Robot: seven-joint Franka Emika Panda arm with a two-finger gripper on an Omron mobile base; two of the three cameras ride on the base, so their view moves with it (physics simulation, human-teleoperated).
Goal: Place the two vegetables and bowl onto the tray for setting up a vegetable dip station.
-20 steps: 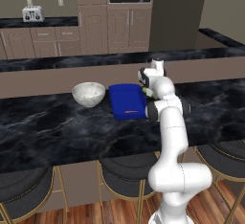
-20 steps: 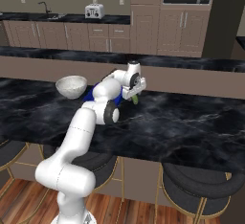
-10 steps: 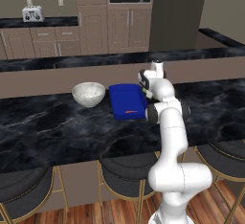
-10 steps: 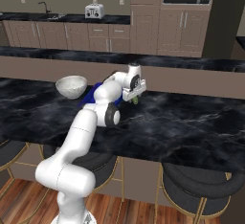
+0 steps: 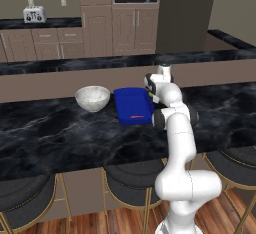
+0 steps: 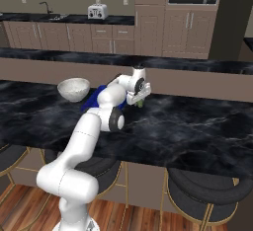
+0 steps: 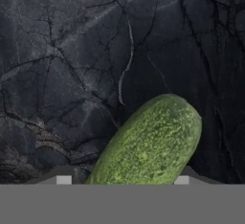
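1. The claw (image 6: 140, 100) is reaching down to the black marble surface (image 5: 60, 133), just right of the blue tray (image 5: 133, 106).
2. Its fingertips (image 7: 63, 176) are standing on either side of the green vegetable (image 7: 148, 144); whether they are gripping it cannot be told.
3. The orange piece (image 5: 135, 116) is lying on the tray.
4. The bowl (image 5: 92, 98) is sitting just left of the tray.
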